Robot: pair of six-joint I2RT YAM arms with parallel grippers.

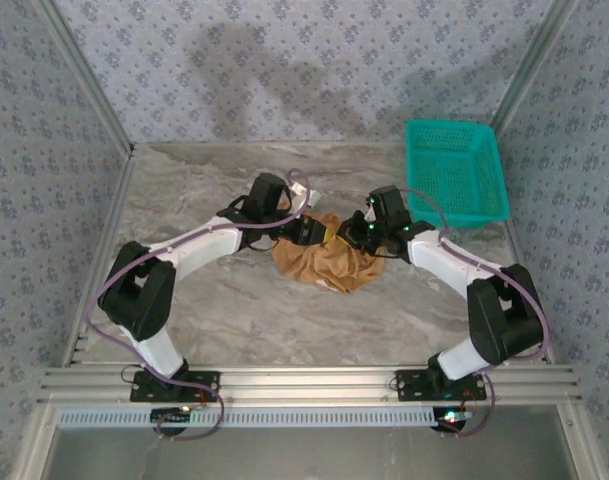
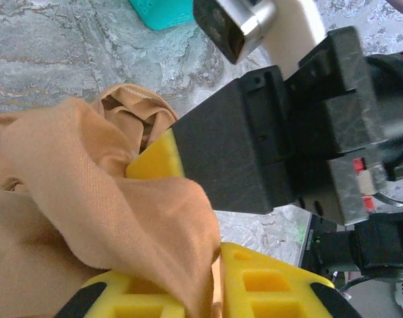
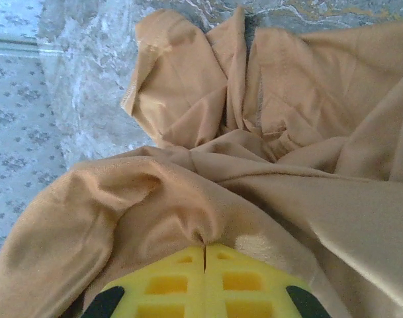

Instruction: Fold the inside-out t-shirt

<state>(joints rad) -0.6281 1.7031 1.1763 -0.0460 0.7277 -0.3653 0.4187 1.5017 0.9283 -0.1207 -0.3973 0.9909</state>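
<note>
Right gripper (image 3: 204,258) is closed tight, jaws meeting on a thin pinch of tan cloth at the tips, so I read it as holding the inside-out t-shirt (image 1: 329,262). Left gripper (image 2: 211,278) is narrow, with a fold of the same cloth running down between its yellow jaws. That looks like a grip to me, but I can't tell how firm it is. Both grippers sit nose to nose, close together, with the cloth bunched between and under them.

Marbled surface (image 1: 234,300) lies below both grippers and is mostly bare around the heap.

The shirt sits right under the two grippers as a crumpled mound, not flat, and no clean fold line shows. From the right wrist view it spreads out ahead of the gripper in loose ridges. My guess is both pinches are close together because each arm is taking a layer to pull the bundle apart and spread it. Nothing folded so far, so I'd call the task early.

Teal basket (image 1: 454,175) stands beyond the right gripper on its outer side, well apart from the shirt. It plays no part right now.

One sleeve (image 3: 178,86) lies ahead of the right gripper, hem edge turned up, free of either grip. I can spot a small white patch at the near edge of the shirt.

Risk is that the thin pinch slips when the arms pull apart.
</note>
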